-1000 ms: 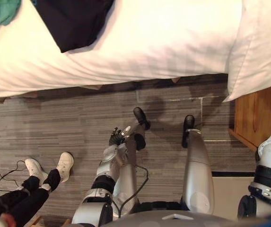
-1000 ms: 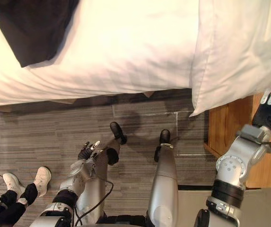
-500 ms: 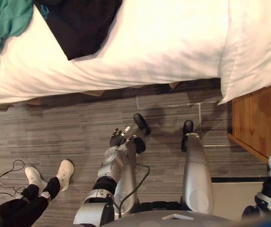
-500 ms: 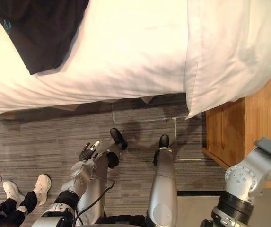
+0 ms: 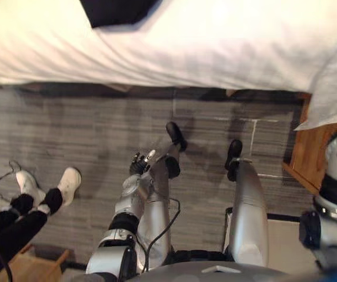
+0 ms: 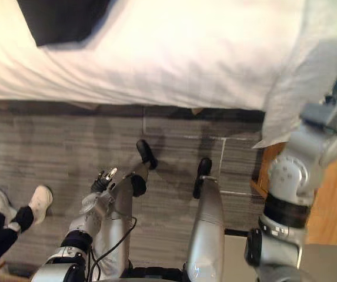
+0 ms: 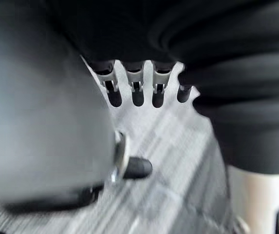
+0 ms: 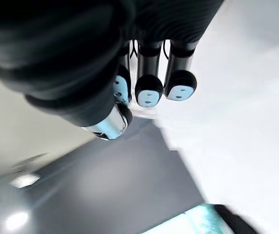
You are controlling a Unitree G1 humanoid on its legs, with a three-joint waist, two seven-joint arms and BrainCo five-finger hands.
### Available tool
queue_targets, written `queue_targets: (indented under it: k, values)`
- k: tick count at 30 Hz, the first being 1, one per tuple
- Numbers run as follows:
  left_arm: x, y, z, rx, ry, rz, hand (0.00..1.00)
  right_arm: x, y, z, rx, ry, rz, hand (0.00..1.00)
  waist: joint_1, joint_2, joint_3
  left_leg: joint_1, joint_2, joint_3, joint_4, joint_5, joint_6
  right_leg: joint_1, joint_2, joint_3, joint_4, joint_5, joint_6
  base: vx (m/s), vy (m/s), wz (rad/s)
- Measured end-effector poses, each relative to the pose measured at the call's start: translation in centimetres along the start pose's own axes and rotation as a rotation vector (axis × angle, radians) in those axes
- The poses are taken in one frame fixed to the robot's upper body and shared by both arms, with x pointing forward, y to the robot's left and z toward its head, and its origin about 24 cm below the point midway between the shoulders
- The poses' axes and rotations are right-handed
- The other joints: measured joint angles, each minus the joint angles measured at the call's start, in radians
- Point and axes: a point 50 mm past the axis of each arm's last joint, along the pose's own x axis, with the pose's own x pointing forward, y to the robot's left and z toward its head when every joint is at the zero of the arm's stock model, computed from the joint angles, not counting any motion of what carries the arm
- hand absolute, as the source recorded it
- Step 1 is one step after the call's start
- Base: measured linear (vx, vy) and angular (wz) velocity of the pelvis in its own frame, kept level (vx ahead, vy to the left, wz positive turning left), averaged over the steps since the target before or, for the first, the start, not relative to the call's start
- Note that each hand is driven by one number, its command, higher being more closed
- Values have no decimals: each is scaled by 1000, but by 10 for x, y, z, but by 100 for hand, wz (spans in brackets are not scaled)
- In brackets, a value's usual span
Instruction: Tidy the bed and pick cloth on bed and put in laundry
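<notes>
A black cloth (image 5: 118, 9) lies on the white bed (image 5: 215, 41), at its far left part near the edge. My left hand (image 5: 140, 165) hangs low beside the bed over the floor, fingers (image 7: 134, 92) relaxed and holding nothing. My right arm (image 6: 300, 170) reaches up at the right by the white pillow (image 6: 297, 88). The right hand (image 8: 149, 73) hovers over white bedding with straight fingers, nothing in them.
A wooden nightstand (image 5: 308, 158) stands at the right under the pillow's corner. A person's legs in white shoes (image 5: 39, 188) are on the grey plank floor (image 5: 86, 135) at the left, near a wooden corner (image 5: 36, 267).
The camera has moved, so the bed sits higher in the picture and the green cloth has left view. My right arm has risen toward the pillow. The left hand stays low.
</notes>
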Motion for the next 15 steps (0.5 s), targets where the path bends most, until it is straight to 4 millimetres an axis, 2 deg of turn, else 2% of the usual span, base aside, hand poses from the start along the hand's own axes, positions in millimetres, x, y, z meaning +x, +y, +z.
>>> queue_targets:
  k: [3, 8, 12, 15]
  values:
    - [2, -6, 14, -45, -47, -9, 0, 15, 13, 5, 87, -54, 25, 100, 3, -4, 2, -71, -1, -15, 16, 3, -7, -73, -9, -5, 53, -15, -8, -85, -74, 23]
    - [4, -12, 22, -87, -70, -14, 0, 20, 11, -3, 215, -52, 46, 100, -5, -4, 3, -96, 29, 26, 27, 2, -5, -117, -9, -3, 86, -24, -7, -61, -73, 6]
    - [4, -20, 23, -107, -90, -30, 0, 15, 4, -11, 362, -68, 50, 100, -12, -8, 2, -92, 38, 50, 32, 6, -4, -127, -8, 11, 95, -22, -8, -31, -59, -4]
    - [4, -20, 22, -117, -84, -25, 0, 1, -5, -22, 459, -55, 43, 100, -18, -15, 2, -69, 38, 69, 30, 16, -4, -116, -9, 25, 95, -14, -10, -25, -47, -7]
